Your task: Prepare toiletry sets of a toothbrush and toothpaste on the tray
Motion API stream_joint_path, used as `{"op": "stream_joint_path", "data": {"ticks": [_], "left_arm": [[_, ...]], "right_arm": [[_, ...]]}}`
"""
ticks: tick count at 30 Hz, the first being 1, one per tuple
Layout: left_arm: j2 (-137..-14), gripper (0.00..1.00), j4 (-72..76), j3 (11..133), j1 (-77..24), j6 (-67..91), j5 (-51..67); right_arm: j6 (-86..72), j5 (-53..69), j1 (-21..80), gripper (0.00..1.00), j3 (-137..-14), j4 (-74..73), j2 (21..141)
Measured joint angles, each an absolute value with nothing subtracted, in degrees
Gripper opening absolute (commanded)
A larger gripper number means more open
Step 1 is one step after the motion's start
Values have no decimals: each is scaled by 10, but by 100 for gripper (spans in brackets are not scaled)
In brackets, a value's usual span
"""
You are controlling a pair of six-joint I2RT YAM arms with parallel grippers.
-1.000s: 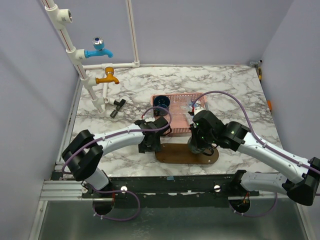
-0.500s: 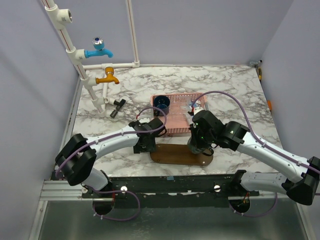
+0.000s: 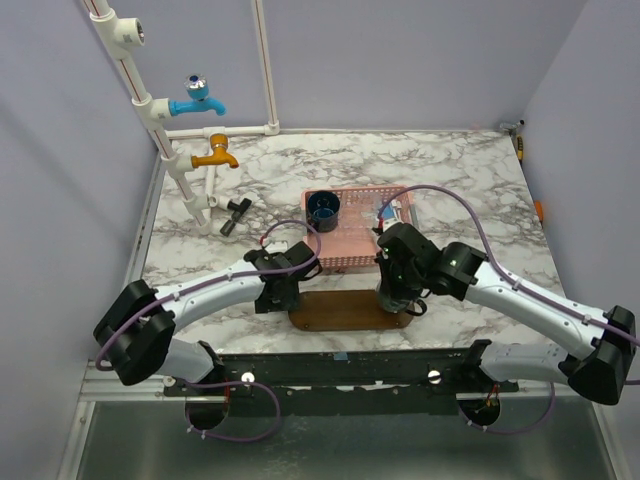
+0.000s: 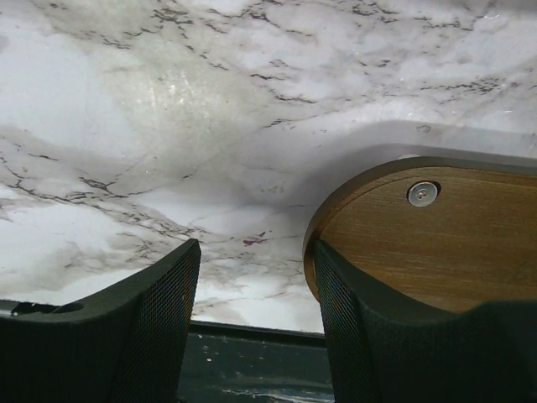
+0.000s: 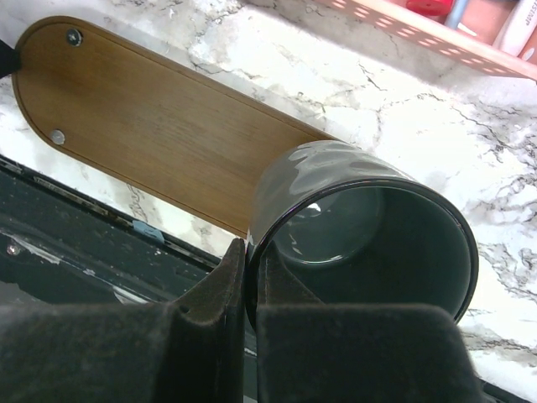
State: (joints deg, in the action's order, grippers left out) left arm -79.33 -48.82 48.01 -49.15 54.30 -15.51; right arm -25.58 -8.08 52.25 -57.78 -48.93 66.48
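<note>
The dark brown wooden tray [image 3: 345, 309] lies bare near the table's front edge; it also shows in the right wrist view [image 5: 151, 117] and the left wrist view [image 4: 428, 243]. My left gripper [image 3: 279, 296] [image 4: 256, 269] is open and empty at the tray's left end, its right finger against the tray's rim. My right gripper [image 3: 393, 297] [image 5: 247, 252] is shut on the rim of a dark grey cup [image 5: 361, 227] at the tray's right end. Light-blue and white toiletries [image 3: 390, 212] lie in the pink basket [image 3: 357, 245]; a red cap [image 5: 428, 7] shows there.
A dark blue cup [image 3: 323, 208] stands in the basket's far left corner. White pipes with a blue tap [image 3: 197, 100] and an orange tap [image 3: 216, 154] stand at the back left. The table's front edge [image 4: 252, 336] is right in front of the left fingers.
The tray has slid to the left along the front edge. My left gripper has moved left with its end. My right gripper with the cup has shifted slightly down.
</note>
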Motion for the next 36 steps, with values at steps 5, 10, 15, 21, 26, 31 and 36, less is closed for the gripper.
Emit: {"op": "stream_joint_path", "data": {"ticks": [5,10,15,21,26,31,36], "left_arm": [[-769,57,-497,465,-484,543,-161],[-748,62,-498,464,-479,536,-161],[-709,70,-496,465,-479,517,-152],[-624,82,-501,493,-478,482,-133],[-547,91,-507,535,-476,441,-122],[-484,96,-513,559,-471,401,-105],[-437,99,-520,566,-468,362,-90]], "right_arm": [[-259,-81,526,0,-578,-489,673],[-259,-80,532,1,-578,-484,689],[-256,-82,552,1,-578,-475,703],[-266,-117,580,1,-578,-476,714],[-284,-160,605,1,-578,-476,721],[-303,-184,616,1,-577,-475,735],[-328,-202,631,0,-575,-476,743]]}}
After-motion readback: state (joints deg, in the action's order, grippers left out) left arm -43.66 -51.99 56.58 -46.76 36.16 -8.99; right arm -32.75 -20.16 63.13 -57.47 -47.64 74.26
